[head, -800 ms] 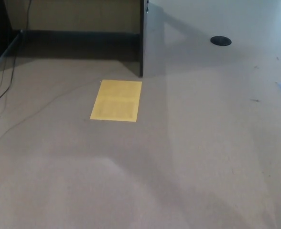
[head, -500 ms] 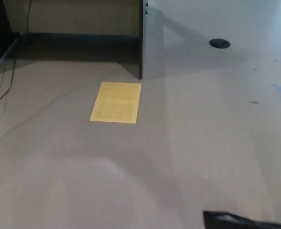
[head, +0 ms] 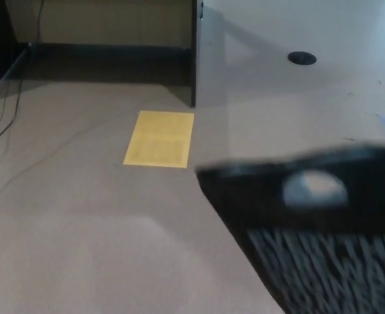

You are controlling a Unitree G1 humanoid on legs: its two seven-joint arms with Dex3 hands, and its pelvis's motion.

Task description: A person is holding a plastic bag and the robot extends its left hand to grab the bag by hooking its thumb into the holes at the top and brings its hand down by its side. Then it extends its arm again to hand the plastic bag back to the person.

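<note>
Blurred dark bag (head: pixel 310 229) with oval handle hole over matte floor (head: pixel 81 229); only left hand's tip visible.

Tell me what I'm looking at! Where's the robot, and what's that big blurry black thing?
The camera sits on the robot's head and looks down, so you see what the robot sees. That is why the robot is almost missing: only a dark tip of its left hand is in the picture, at the lower left corner. The big grey area is the floor. On it lie a yellow sheet, a small black disc and a thin cable. The blurry black thing at the lower right is probably the plastic bag, and its pale oval looks like a handle hole. It is too blurred to be sure, and you cannot see who holds it.
</note>
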